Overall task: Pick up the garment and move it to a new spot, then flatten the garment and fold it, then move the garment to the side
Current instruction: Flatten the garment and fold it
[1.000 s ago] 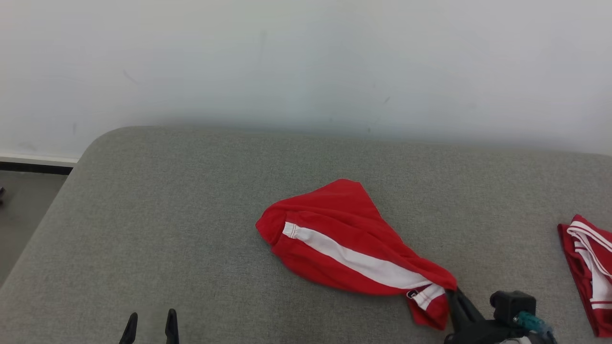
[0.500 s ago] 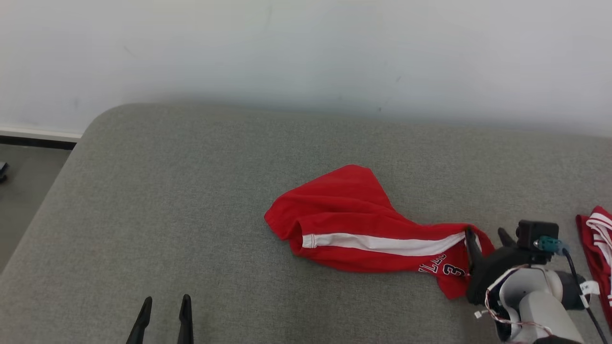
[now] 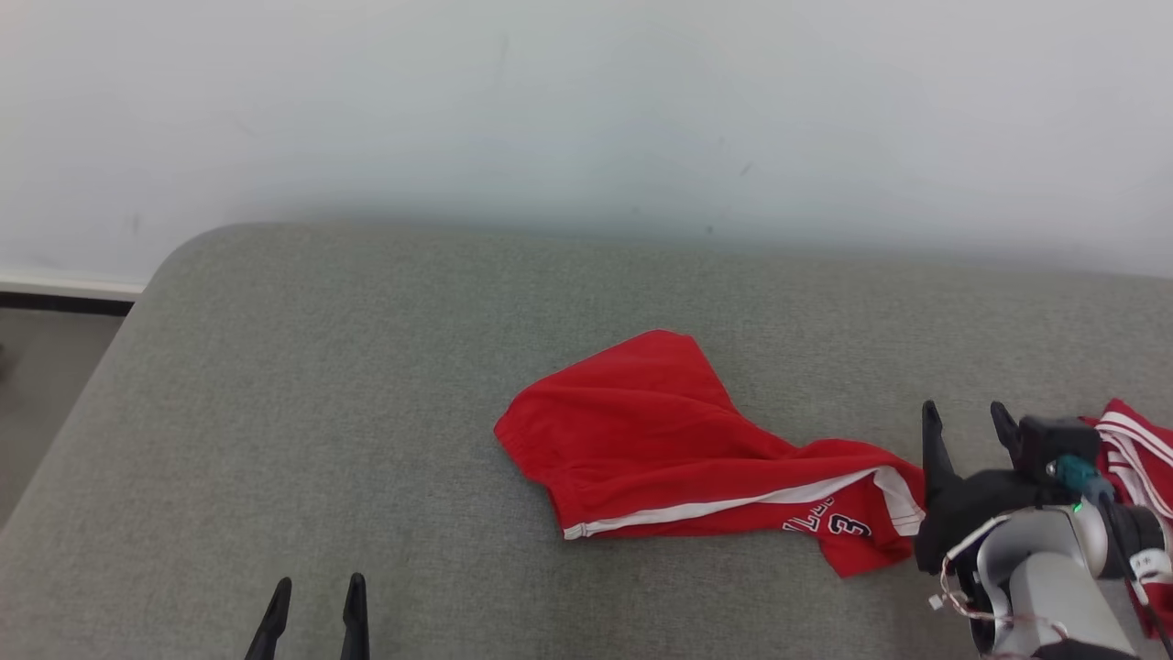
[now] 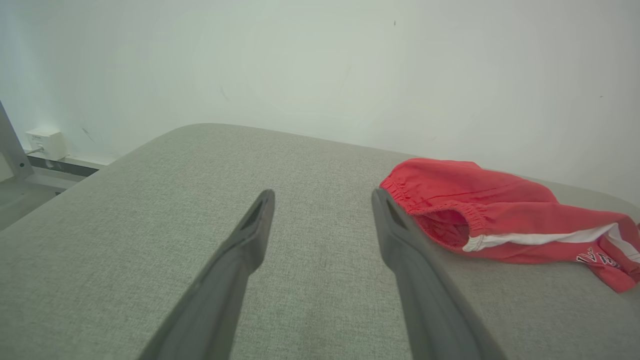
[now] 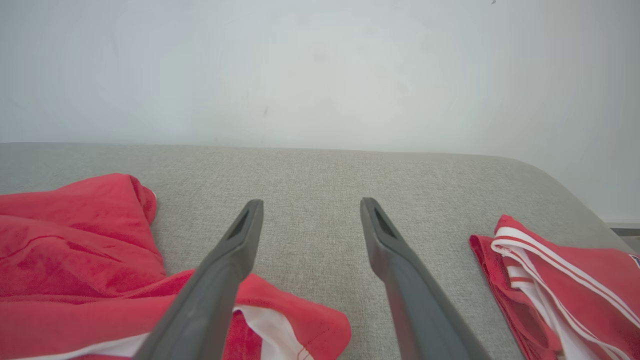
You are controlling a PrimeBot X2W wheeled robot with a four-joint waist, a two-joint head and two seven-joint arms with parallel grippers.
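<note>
A pair of red shorts (image 3: 678,445) with a white side stripe and a number print lies crumpled on the grey cushioned surface (image 3: 367,412). The shorts (image 4: 480,210) show their elastic waistband at the right of the left wrist view, and in the right wrist view the shorts (image 5: 75,250) lie at the left. My right gripper (image 3: 964,423) stands open just right of the leg hem, holding nothing. In its own view the right gripper (image 5: 307,210) hangs over bare cushion. My left gripper (image 3: 316,591) is open at the lower left, well apart from the shorts.
A second red garment with white stripes (image 3: 1132,440) lies folded at the right edge, behind my right wrist; it (image 5: 560,280) sits close to the right finger. A white wall (image 3: 586,110) runs behind the surface. Floor (image 3: 46,367) lies past the left edge.
My right gripper dragged the shorts' leg end rightward, spreading them out, then let go and opened; it now stands just right of the hem. The head camera shifted slightly.
</note>
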